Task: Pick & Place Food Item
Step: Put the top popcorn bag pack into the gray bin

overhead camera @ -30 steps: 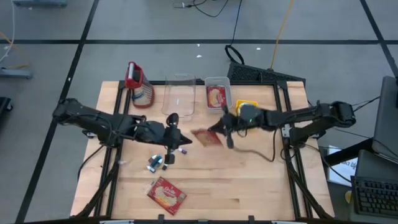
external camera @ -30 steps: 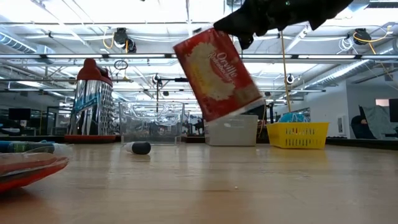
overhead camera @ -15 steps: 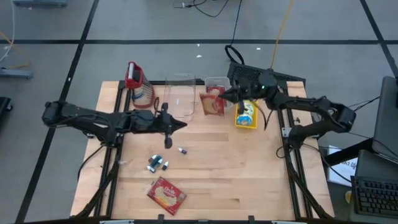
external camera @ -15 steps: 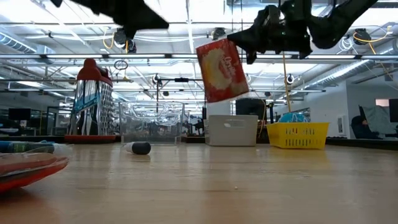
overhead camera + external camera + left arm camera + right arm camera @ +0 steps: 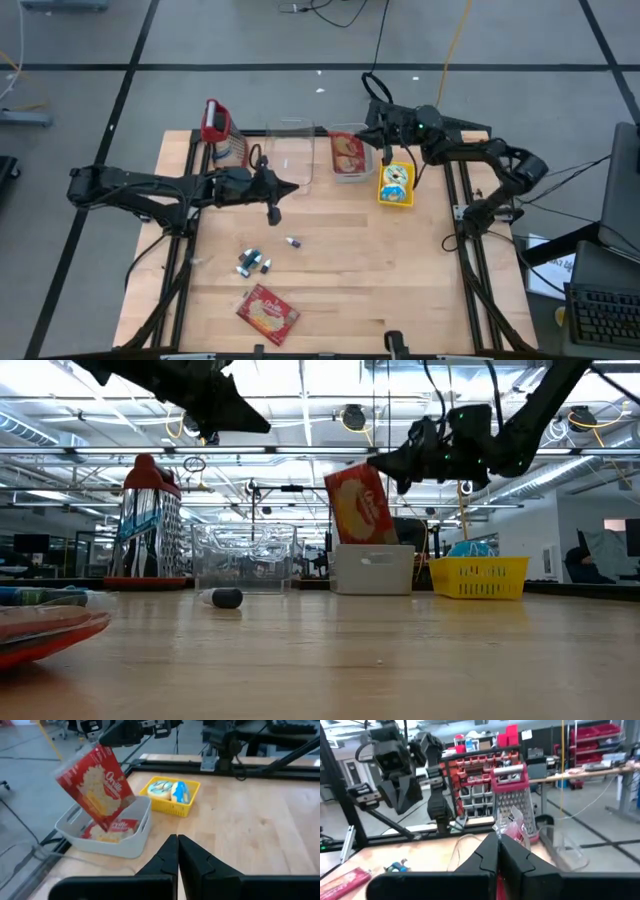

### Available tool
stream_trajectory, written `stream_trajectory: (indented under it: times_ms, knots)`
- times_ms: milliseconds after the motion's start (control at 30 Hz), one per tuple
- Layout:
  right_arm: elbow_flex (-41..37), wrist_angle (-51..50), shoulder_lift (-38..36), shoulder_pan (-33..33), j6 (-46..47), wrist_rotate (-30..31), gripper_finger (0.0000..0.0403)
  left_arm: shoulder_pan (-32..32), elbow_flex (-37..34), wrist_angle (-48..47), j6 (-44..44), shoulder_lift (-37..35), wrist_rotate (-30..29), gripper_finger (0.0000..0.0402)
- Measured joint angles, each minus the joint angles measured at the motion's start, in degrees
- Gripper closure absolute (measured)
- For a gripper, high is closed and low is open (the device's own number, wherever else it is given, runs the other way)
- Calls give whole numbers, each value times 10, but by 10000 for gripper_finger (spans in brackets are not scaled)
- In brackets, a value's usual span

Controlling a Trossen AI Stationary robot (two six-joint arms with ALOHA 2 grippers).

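The right claw (image 5: 372, 140) has carried the red popcorn packet (image 5: 361, 506) from mid-surface to just above the white bin (image 5: 131, 834), still clenched on its top edge. The left claw (image 5: 274, 210) hovers clenched, empty. Lower it inside the walls before releasing.

I see open tabletop (image 5: 400, 270) from centre toward 4 o'clock. Along 12 o'clock stand a grater (image 5: 222, 135), clear box (image 5: 288, 155), white bin (image 5: 350, 155) and yellow basket (image 5: 396, 184). Small bits (image 5: 252, 262) and a popcorn packet (image 5: 267, 312) clutter 7 o'clock.
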Motion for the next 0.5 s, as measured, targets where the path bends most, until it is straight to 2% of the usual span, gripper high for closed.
stream_trajectory:
  times_ms: [200,333,500]
  knots:
    - [0,8,36,-2,20,-48,403,4,0,-53,-4,0,0,388]
    - [-10,5,50,-2,30,-46,403,4,0,-70,-3,0,0,375]
    - [-26,7,58,-2,30,-40,403,4,0,-65,19,0,0,379]
